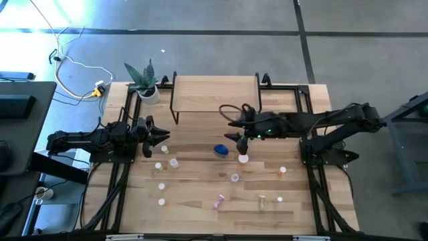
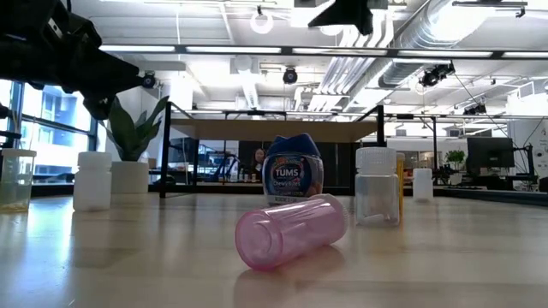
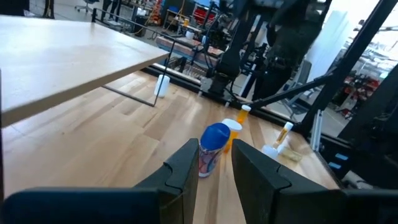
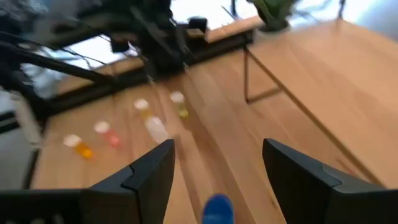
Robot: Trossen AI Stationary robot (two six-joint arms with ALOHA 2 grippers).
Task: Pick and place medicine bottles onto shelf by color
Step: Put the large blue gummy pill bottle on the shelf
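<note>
The right pincer hangs above the desk with its two fingers spread wide and nothing between them. Just beside and below it stands the large blue-capped bottle, upright; in the right wrist view its blue cap shows low in the gap between the fingers, not gripped. A white-capped bottle stands just beside the blue one, under the right forearm. Behind the pincer is the shelf, a light-wood board on thin black legs, bare on top.

Farther out, the other medicine bottles are scattered over the front of the desk: a pink one lying on its side, a yellowish one near it, an orange one, and several small white-capped ones.

Well apart from the right pincer, across the desk, the left pincer hovers with its fingers nearly together, holding nothing. More white-capped bottles stand just beside it. A potted plant sits at the far corner beside the shelf.
</note>
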